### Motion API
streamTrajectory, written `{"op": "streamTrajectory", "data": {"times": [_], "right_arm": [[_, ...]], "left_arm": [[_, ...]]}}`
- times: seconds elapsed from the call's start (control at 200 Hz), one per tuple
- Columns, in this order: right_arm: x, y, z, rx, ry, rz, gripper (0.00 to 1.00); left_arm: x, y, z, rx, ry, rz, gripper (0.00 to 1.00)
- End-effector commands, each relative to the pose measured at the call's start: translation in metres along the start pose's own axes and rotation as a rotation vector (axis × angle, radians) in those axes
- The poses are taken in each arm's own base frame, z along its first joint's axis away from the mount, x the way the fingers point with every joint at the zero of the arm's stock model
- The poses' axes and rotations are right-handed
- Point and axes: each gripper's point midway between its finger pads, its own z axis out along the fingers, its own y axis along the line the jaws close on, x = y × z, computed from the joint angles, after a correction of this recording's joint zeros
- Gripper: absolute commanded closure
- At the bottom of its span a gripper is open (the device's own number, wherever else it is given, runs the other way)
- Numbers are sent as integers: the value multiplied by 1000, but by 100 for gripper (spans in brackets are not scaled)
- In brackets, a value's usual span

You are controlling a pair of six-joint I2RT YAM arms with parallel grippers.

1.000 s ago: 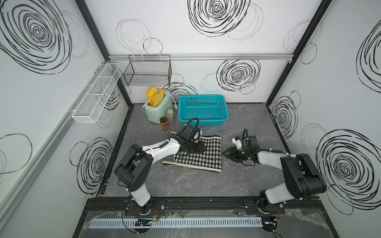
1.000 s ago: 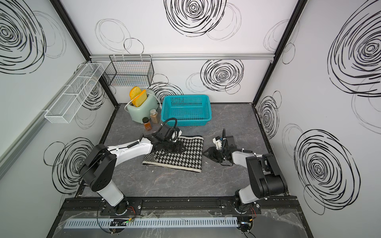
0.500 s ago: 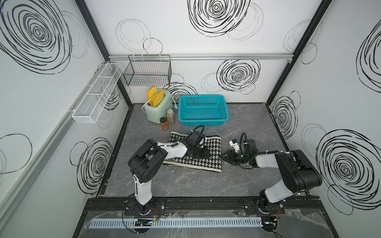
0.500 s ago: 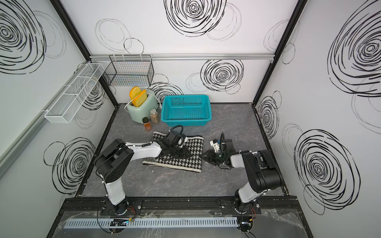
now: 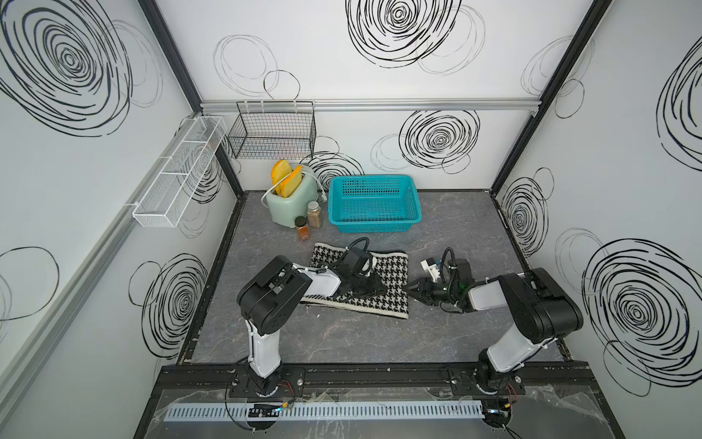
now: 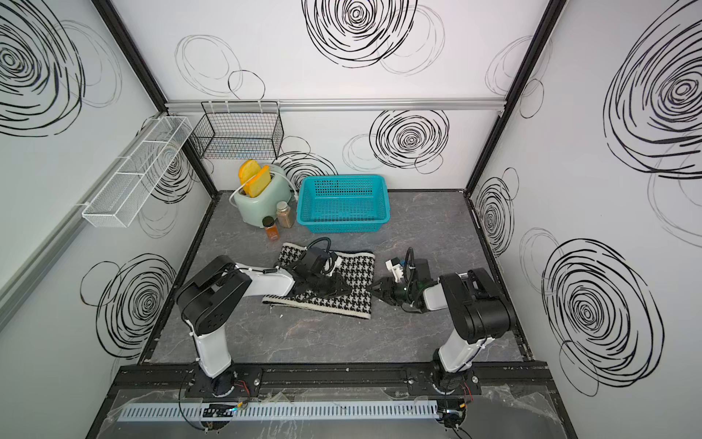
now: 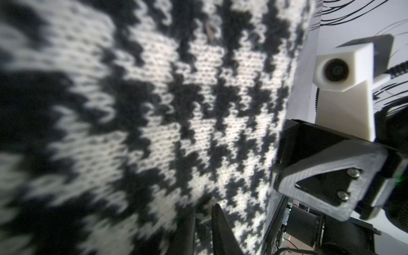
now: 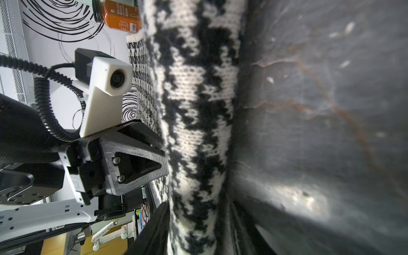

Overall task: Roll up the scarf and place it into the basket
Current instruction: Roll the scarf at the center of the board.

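So the scarf (image 5: 391, 273) is lying folded flat on the grey table (image 5: 342, 342), houndstooth side up, pale edging along the near side. It's well short of the turquoise basket (image 5: 380, 222), which sits at the back wall beside a mint toaster (image 5: 290, 201). The left gripper (image 5: 378, 290) is down on the middle of the cloth. In its wrist view the fingers (image 7: 223, 229) are nearly together with a sliver of knit between them, and honestly I can't tell if it's pinching. The right gripper (image 5: 411, 287) is at the scarf's right edge, jaws about half-wide astride the thick fold. The only writing is on the orange spice jar (image 8: 120, 16): white lettering plus a barcode, too blurry to read properly.
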Motion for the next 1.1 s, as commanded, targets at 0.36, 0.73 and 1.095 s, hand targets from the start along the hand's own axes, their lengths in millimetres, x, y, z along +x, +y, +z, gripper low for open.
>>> {"op": "streamTrajectory", "data": {"times": [0.36, 0.73, 1.095], "right_arm": [[-1, -5, 18, -6, 16, 35, 66], [-21, 24, -3, -20, -56, 5, 100], [-50, 15, -42, 220, -27, -84, 100]], "left_arm": [[23, 21, 4, 0, 67, -118, 81], [28, -1, 12, 39, 83, -93, 80], [-8, -41, -1, 104, 15, 3, 76]]}}
